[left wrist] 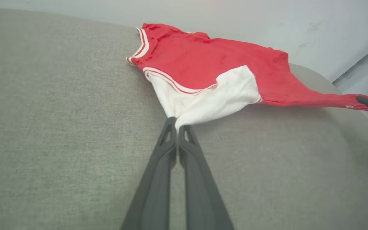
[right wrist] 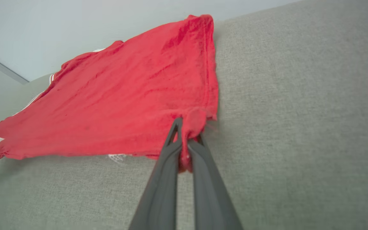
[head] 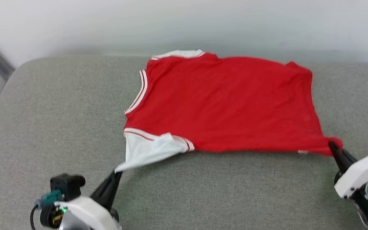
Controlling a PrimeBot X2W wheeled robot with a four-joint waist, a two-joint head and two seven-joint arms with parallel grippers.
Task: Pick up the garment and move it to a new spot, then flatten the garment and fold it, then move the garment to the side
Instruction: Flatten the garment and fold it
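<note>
Lying on the padded top: garment [head: 222, 102] [left wrist: 209, 57] [right wrist: 123, 105], a red jersey shirt spread plain side up on the grey upholstered surface [head: 59, 111], right of centre and toward the far edge.
Far edge of garment: close to the pale wall [head: 184, 22], with a strip of white showing at the far left corner.
Stripe trim [head: 141, 92]: red-and-white banding along the garment's left side.
White sleeve [head: 145, 150] [left wrist: 209, 99]: at the near left corner, drawn out to a point toward the near left.
Left gripper [head: 117, 174] [left wrist: 177, 123]: near left; fingers pressed together, pinching the tip of the white sleeve.
Right gripper [head: 332, 145] [right wrist: 185, 127] [left wrist: 367, 101]: near right; fingers pressed together on the red near right hem corner, a fold of cloth bunched between them.
Near edge of garment: pulled into a fairly straight line between the two grippers, the right corner stretched to a point.
Body of garment: mostly flat, with shallow wrinkles.
</note>
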